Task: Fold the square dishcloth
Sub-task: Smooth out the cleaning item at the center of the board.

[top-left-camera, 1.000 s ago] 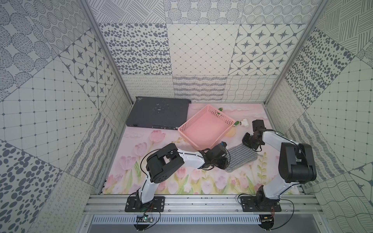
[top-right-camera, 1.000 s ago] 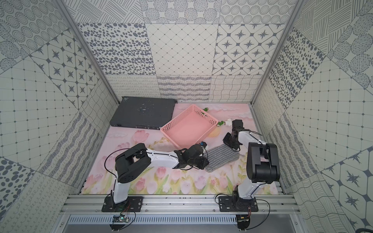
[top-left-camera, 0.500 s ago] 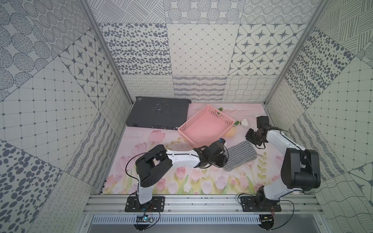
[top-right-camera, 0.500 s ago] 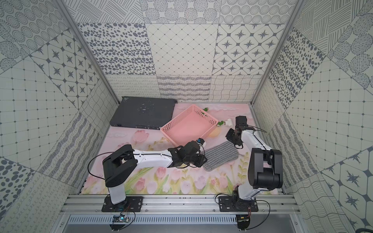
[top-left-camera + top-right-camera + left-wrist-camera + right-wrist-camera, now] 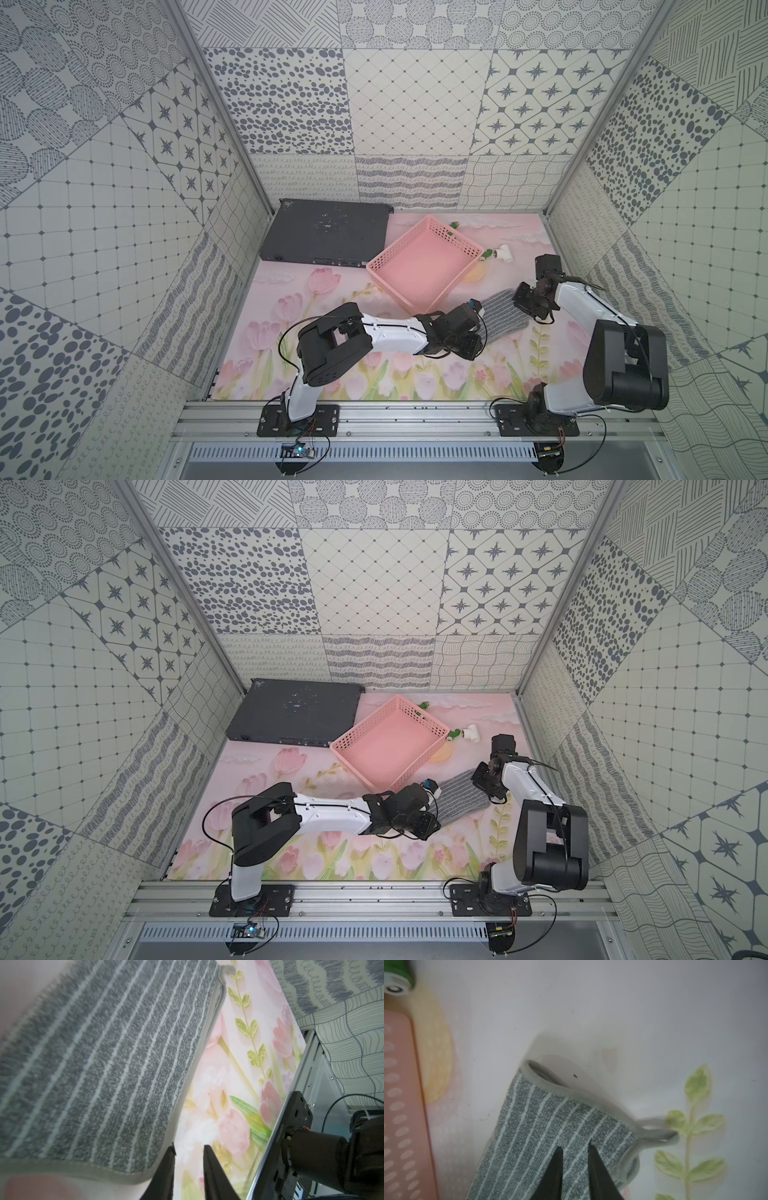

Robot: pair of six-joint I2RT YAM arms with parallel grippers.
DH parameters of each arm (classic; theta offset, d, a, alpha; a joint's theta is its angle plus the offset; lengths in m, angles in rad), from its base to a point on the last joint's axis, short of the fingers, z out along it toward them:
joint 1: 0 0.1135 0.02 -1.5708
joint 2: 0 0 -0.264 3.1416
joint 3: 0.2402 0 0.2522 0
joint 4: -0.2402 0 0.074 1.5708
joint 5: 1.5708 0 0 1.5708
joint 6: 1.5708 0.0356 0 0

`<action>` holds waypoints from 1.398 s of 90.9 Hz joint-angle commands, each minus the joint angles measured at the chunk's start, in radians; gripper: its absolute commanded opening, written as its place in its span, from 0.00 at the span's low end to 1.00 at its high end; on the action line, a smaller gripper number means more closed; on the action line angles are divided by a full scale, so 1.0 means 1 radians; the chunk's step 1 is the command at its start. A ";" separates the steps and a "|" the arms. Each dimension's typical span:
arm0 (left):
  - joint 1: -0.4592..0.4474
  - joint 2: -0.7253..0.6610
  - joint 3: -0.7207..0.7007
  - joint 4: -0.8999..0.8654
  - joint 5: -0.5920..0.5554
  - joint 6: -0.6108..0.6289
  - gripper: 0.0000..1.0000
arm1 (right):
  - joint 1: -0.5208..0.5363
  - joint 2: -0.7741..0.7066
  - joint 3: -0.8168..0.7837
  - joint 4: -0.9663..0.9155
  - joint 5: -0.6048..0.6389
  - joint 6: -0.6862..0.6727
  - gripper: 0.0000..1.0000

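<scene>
Left jaws stood slightly parted with nothing between them, their tips over the floral-printed desk (image 5: 228, 1064) just beside a hemmed corner of the soft grey square dishcloth with thin pale stripes (image 5: 93, 1064). Right jaws were also narrowly spread, poised over the cloth's other end near its grey hanging loop (image 5: 660, 1138); whether their tips touched the pile was hard to tell. The cloth lay doubled over on the desk between both arms, just in front of the pink perforated plastic basket (image 5: 388, 286).
</scene>
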 commanded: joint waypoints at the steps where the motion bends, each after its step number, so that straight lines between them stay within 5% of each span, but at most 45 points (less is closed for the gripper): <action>1: -0.010 0.040 -0.005 -0.007 0.039 -0.036 0.25 | -0.010 0.035 -0.019 0.017 0.017 -0.011 0.22; 39: 0.058 -0.031 -0.165 -0.035 -0.049 -0.099 0.23 | -0.012 0.030 -0.095 0.047 -0.016 0.014 0.21; 82: 0.063 -0.219 -0.202 -0.206 -0.278 -0.296 0.32 | 0.003 -0.203 -0.154 0.034 -0.028 0.052 0.26; 91: 0.055 -0.251 -0.194 -0.234 -0.310 -0.387 0.41 | 0.003 -0.230 -0.146 0.031 -0.008 0.045 0.28; 127: -0.012 -0.085 0.081 -0.476 -0.453 -0.564 0.46 | 0.002 -0.245 -0.116 0.027 0.022 0.011 0.29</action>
